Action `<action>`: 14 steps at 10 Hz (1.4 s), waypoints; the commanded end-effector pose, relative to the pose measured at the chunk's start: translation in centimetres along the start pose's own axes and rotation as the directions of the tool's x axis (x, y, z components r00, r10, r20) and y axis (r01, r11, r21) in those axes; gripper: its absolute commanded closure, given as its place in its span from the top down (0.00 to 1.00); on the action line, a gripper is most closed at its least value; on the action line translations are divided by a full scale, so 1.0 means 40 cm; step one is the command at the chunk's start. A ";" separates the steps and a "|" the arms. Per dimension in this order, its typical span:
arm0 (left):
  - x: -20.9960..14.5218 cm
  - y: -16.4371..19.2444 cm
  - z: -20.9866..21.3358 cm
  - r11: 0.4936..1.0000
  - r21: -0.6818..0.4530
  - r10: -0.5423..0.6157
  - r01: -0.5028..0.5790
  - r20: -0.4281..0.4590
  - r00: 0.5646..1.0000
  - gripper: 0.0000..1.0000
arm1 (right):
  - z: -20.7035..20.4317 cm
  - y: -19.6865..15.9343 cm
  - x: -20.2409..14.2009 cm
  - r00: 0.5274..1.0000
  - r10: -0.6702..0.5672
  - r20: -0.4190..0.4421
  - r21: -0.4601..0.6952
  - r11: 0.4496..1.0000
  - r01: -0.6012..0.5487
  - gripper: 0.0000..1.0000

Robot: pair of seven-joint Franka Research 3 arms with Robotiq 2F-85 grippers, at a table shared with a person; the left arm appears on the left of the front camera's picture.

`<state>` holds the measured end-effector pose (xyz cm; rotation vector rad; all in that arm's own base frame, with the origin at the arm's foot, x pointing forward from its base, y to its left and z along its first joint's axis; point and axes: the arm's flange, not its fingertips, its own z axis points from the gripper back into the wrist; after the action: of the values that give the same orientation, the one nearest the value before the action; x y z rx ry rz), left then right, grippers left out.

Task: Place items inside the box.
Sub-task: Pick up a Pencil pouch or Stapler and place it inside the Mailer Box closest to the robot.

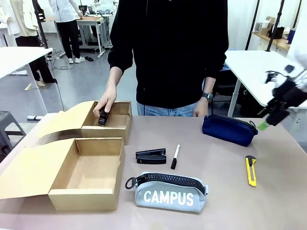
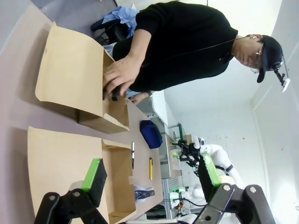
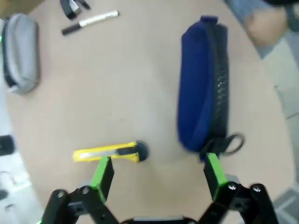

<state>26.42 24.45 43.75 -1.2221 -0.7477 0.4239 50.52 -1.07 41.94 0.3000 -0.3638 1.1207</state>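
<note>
Box (image 1: 105,133) at upper left receives a stapler (image 1: 103,117) by hand (image 1: 106,103); five items (image 1: 170,191) lie outside. Left gripper (image 2: 152,177) and right gripper (image 3: 158,175) gape empty.

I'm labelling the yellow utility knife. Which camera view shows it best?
The front view: the yellow utility knife lies whole and clear on the table. The right wrist view shows it blurred, by a pincer pad; the left wrist view, a tiny far-off yellow sliver.
</note>
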 end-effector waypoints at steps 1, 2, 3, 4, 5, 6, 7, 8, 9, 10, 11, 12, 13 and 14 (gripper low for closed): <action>-0.001 0.000 -0.001 0.999 -0.026 -0.023 0.023 0.012 1.000 1.00 | -0.049 -0.105 0.032 0.997 0.074 0.034 -0.015 0.997 -0.073 1.00; -0.001 0.000 -0.001 0.999 -0.026 -0.023 0.023 0.012 1.000 1.00 | -0.081 -0.129 0.060 0.994 0.101 0.031 -0.049 0.994 -0.099 1.00; -0.001 0.000 -0.001 0.999 -0.026 -0.023 0.023 0.012 1.000 1.00 | -0.114 -0.154 0.083 0.995 0.100 0.011 -0.040 0.994 -0.099 1.00; -0.001 0.000 -0.001 0.999 -0.026 -0.023 0.023 0.012 1.000 1.00 | -0.157 -0.166 0.105 0.997 0.077 -0.015 -0.035 0.996 -0.078 1.00; -0.001 0.000 -0.001 0.999 -0.026 -0.023 0.023 0.012 1.000 1.00 | -0.211 -0.172 0.131 0.996 0.080 -0.024 -0.003 0.997 -0.080 1.00; -0.001 0.000 -0.001 0.999 -0.026 -0.023 0.023 0.012 1.000 1.00 | -0.244 -0.173 0.145 0.996 0.082 -0.048 0.002 0.997 -0.082 1.00; -0.001 0.000 -0.001 0.999 -0.026 -0.023 0.023 0.012 1.000 1.00 | -0.280 -0.167 0.160 0.991 0.085 -0.098 -0.001 0.996 -0.086 1.00; -0.001 0.000 -0.001 0.999 -0.026 -0.023 0.023 0.012 1.000 1.00 | -0.317 -0.161 0.174 0.987 0.080 -0.139 0.008 0.997 -0.080 1.00; -0.001 0.000 -0.001 0.999 -0.026 -0.023 0.023 0.012 1.000 1.00 | -0.346 -0.158 0.180 0.978 0.085 -0.189 0.001 0.996 -0.087 1.00; -0.001 0.000 -0.001 0.999 -0.026 -0.023 0.023 0.012 1.000 1.00 | -0.347 -0.157 0.182 0.977 0.087 -0.193 -0.003 0.996 -0.090 1.00; -0.001 0.000 -0.001 0.999 -0.026 -0.023 0.023 0.012 1.000 1.00 | -0.339 -0.160 0.178 0.974 0.066 -0.216 -0.013 0.997 -0.071 1.00; -0.001 0.000 -0.001 0.999 -0.026 -0.023 0.023 0.012 1.000 1.00 | -0.334 -0.157 0.178 0.977 0.063 -0.203 0.011 0.998 -0.062 1.00; -0.001 0.000 -0.001 0.999 -0.026 -0.023 0.023 0.012 1.000 1.00 | -0.335 -0.150 0.178 0.973 0.079 -0.218 0.032 0.997 -0.074 0.40; -0.001 0.000 -0.001 0.999 -0.026 -0.023 0.023 0.012 1.000 1.00 | -0.335 -0.149 0.178 0.972 0.080 -0.219 0.030 0.997 -0.075 0.40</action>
<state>26.38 24.49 43.77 -1.2231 -0.7487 0.4231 60.39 7.54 32.03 0.1838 -0.1967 1.2267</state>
